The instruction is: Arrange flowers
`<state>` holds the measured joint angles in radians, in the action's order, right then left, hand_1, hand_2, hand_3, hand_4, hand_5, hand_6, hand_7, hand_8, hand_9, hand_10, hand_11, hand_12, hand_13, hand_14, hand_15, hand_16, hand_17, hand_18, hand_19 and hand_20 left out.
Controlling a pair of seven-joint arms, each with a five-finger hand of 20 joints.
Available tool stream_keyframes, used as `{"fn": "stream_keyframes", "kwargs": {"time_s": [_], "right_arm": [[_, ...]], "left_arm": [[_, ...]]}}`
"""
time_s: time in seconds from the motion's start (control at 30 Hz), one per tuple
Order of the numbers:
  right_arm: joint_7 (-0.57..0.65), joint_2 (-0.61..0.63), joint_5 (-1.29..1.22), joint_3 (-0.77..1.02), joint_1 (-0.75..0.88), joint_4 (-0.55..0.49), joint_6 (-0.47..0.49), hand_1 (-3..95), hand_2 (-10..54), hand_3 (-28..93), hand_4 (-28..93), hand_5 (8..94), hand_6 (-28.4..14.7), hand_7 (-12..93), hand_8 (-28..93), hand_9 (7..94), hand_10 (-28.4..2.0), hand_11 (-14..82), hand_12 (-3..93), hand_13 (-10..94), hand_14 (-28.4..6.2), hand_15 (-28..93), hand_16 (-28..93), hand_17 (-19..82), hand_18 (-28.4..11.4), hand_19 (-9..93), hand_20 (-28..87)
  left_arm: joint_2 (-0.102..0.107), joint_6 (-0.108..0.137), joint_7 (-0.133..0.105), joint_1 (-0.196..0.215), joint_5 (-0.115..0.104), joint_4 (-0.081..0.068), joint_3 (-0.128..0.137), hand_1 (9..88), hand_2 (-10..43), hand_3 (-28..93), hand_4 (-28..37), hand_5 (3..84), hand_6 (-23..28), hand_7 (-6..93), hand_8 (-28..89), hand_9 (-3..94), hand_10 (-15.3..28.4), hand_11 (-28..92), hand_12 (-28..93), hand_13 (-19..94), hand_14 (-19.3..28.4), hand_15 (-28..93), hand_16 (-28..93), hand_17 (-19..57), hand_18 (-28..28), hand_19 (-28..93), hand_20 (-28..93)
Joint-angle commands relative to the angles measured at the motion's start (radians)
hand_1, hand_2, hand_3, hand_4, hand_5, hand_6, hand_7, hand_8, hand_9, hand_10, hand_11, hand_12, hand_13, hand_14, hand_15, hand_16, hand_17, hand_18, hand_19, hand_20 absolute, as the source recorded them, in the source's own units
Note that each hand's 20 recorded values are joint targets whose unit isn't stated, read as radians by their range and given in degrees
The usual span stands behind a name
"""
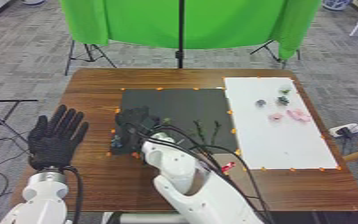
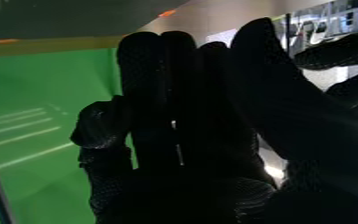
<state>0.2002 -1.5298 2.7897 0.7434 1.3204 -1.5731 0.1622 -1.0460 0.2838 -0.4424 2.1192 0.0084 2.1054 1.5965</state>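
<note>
My right hand (image 1: 136, 119) is over the left part of the dark mat (image 1: 182, 102), its fingers mostly straight; I cannot tell whether it touches anything below. In the right wrist view the same hand (image 2: 189, 120) has its fingers extended close together, and I see no flower between them. Thin green stems (image 1: 215, 131) lie on the mat to the right of that hand. Small bluish bits (image 1: 116, 143) show at the mat's left edge. On the white sheet (image 1: 286, 147) are a pink flower (image 1: 299, 115), a paler pink one (image 1: 276, 117) and green pieces (image 1: 283, 100). My left hand (image 1: 58, 134) is open at the table's left side.
The brown wooden table (image 1: 95, 92) surrounds the mat and sheet, which have orange tape marks along their edges. Black cables run along my right forearm, near a small red item (image 1: 228, 166). Behind the table hangs a green backdrop (image 1: 229, 25) on stands.
</note>
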Motion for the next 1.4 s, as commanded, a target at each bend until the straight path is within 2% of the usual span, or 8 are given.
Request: {"fn": "stream_keyframes", "kwargs": {"time_s": [0.03,0.2,0.23,0.37,0.73,0.93,1.17,1.4], "right_arm": [[0.088,0.063,-0.125,0.082,-0.001,-0.137,0.036,47.8,-9.5,75,-28,60.2,-2.8,12,-11,61.8,-16.0,15.2,15.6,57,-14.8,65,23,30,-26.5,92,54],[0.100,0.160,-0.231,0.150,0.018,-0.284,0.151,45.1,-9.5,79,-28,60.7,-4.0,13,-12,60.3,-16.9,15.1,15.4,55,-15.6,66,21,28,-25.9,90,53],[0.085,0.156,-0.212,0.177,0.003,-0.263,0.159,43.7,-9.5,79,-28,59.7,-4.1,13,-12,59.1,-17.2,14.9,15.3,53,-16.3,66,21,27,-25.8,90,53],[0.197,0.242,-0.262,0.256,0.022,-0.317,0.107,41.8,-9.5,80,-28,58.0,-5.1,13,-11,57.0,-18.5,14.1,15.0,51,-17.3,66,20,27,-26.2,88,52],[0.271,0.443,-0.308,0.641,0.204,-0.320,0.048,39.8,-9.5,81,-28,53.7,-6.8,13,-11,50.8,-18.8,13.8,14.5,47,-17.5,65,17,27,-25.7,90,51],[0.256,0.490,-0.266,0.696,0.263,-0.298,0.076,38.9,-9.5,83,-28,52.8,-5.4,15,-13,45.3,-17.3,12.1,13.6,36,-17.9,49,12,22,-24.9,85,50],[0.294,0.467,-0.246,0.712,0.302,-0.272,0.114,40.9,-9.5,83,-28,53.0,-4.5,15,-13,46.4,-16.4,12.5,13.6,41,-16.5,49,13,24,-25.1,86,51],[0.295,0.447,-0.233,0.694,0.302,-0.223,0.084,43.4,-9.5,84,-28,52.1,-3.2,16,-13,47.3,-14.2,12.8,13.4,45,-14.9,53,14,26,-24.9,87,50]], "left_arm": [[-0.043,-0.021,0.005,0.047,0.001,0.007,0.021,28.3,18.3,74,-28.3,46.1,10.2,13.2,-11,40.6,16.0,20,10,30,16.8,35,-5,-10.7,15.5,40,6],[-0.045,-0.026,-0.019,0.106,-0.016,0.031,0.052,26.7,18.4,74,-28.3,46.9,10.1,12.7,-11,41.3,16.1,20,10,30,16.9,35,-7,-10.3,14.6,38,7],[-0.052,-0.011,-0.002,0.070,-0.011,0.013,0.049,25.9,18.7,74,-28.3,46.9,10.1,12.6,-11,41.3,16.1,20,10,30,16.9,35,-7,-10.2,14.5,38,7],[-0.054,-0.044,0.005,0.079,0.009,0.016,0.053,24.3,19.3,74,-28.3,46.7,10.0,12.0,-10,41.1,16.2,20,9,29,16.9,35,-7,-10.0,14.3,37,7],[-0.057,-0.045,-0.012,0.090,0.002,0.018,0.061,25.6,18.5,76,-28.3,46.5,9.8,11.7,-10,40.7,15.9,20,8,29,16.4,35,-8,-9.2,13.8,35,9],[-0.060,-0.042,-0.018,0.094,-0.001,0.021,0.063,26.1,18.3,76,-28.3,46.4,9.8,11.6,-11,40.5,15.8,20,8,29,16.1,35,-8,-9.1,13.7,35,9],[-0.068,-0.047,-0.011,0.088,0.021,0.018,0.054,26.2,18.2,76,-28.3,46.3,9.6,11.6,-11,40.5,15.8,20,8,29,16.0,35,-8,-8.9,13.6,35,10],[-0.071,-0.041,-0.003,0.086,0.016,0.016,0.052,26.2,18.2,76,-28.3,46.3,9.7,11.8,-11,40.3,15.7,20,8,29,15.8,35,-8,-8.8,13.6,35,10]]}}
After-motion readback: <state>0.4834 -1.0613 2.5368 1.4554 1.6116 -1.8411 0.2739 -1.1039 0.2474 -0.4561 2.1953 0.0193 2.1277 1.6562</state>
